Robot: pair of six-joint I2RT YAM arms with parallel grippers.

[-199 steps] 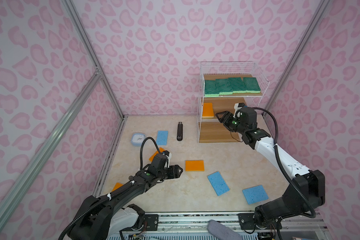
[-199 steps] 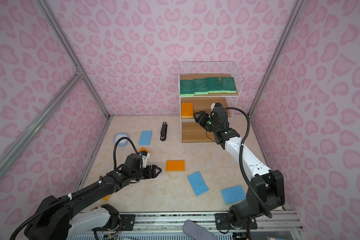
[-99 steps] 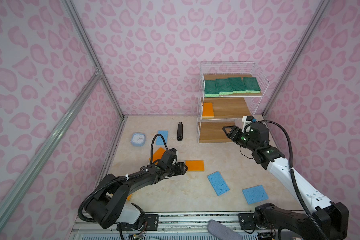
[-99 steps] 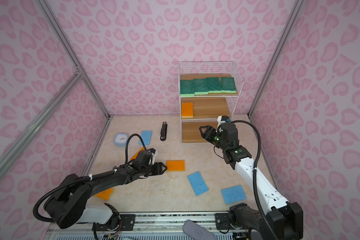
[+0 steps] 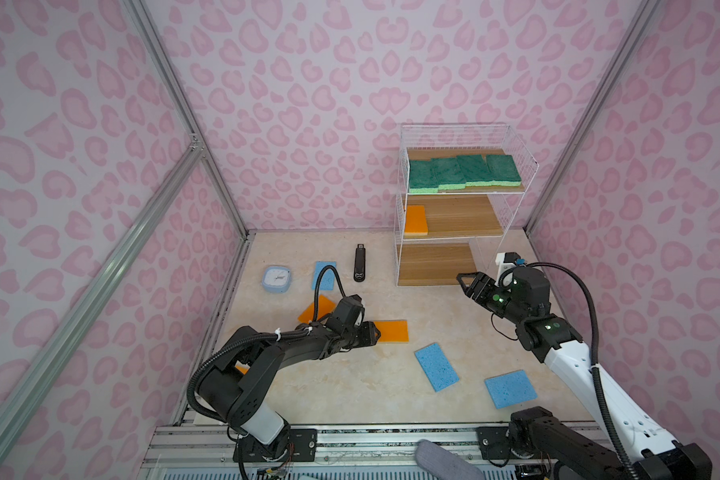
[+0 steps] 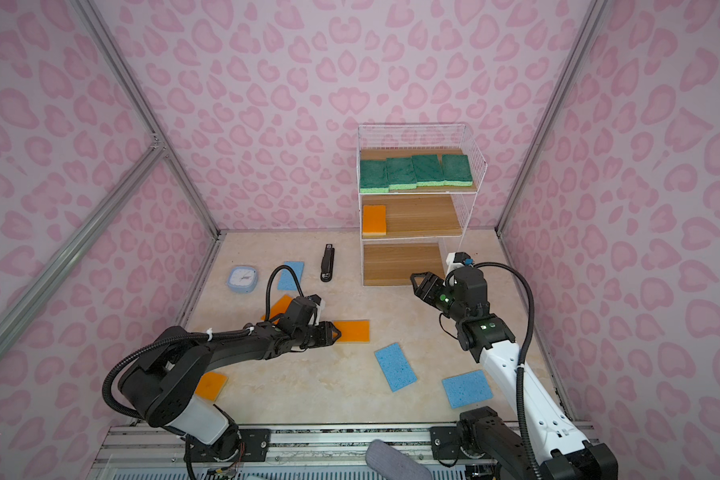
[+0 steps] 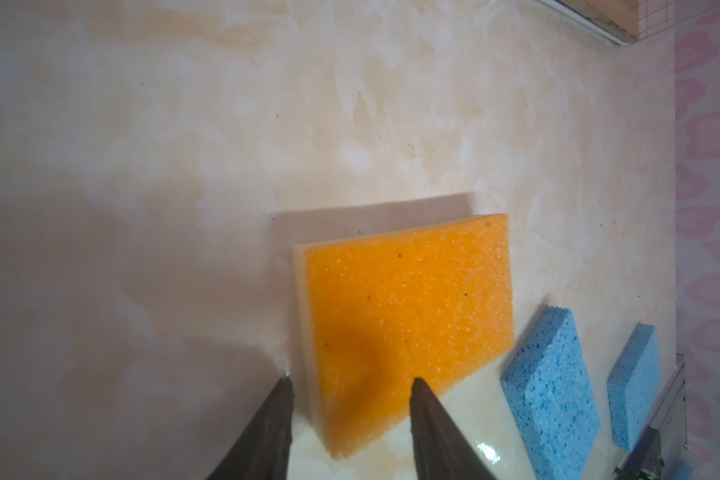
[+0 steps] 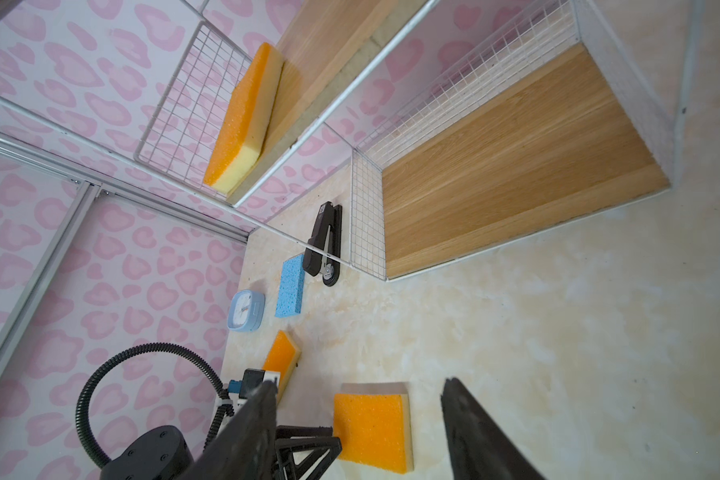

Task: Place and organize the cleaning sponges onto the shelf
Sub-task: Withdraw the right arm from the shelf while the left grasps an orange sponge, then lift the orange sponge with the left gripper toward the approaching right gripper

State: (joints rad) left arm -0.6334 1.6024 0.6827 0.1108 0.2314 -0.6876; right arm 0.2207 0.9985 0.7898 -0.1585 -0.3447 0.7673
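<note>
Currently left gripper (image 7: 352,382) half-spread astride orange sponge (image 7: 408,299) corner on tabletop (image 5: 350,386), blue sponges (image 7: 553,386) beside; right gripper (image 5: 463,283) spread, empty, before shelf (image 5: 433,262).

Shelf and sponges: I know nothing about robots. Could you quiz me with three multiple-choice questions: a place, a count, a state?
1. Which board of the shelf holds an orange sponge? A top; B middle; C bottom.
2. How many green sponges lie on the top board? A four; B two; C six.
3. The right gripper is: A shut and empty; B shut on a green sponge; C open and empty.
Answers: 1 B, it lies on the middle board in both top views. 2 A, four lie side by side. 3 C, its jaws stand wide apart with nothing between them.
</note>
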